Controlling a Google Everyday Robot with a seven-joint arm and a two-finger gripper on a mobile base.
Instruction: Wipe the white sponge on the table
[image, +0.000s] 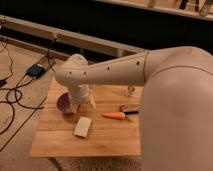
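The white sponge (83, 127) lies flat on the wooden table (110, 142), left of centre and near the front. My gripper (83, 105) hangs from the big white arm just above and behind the sponge, pointing down. Its fingers look open and hold nothing. It does not touch the sponge.
A purple bowl (63, 103) sits left of the gripper. An orange carrot (114, 115) and a dark brown block (130, 108) lie right of the sponge. A small pale object (130, 91) stands at the back. Cables and a black box (37, 70) lie on the floor at left.
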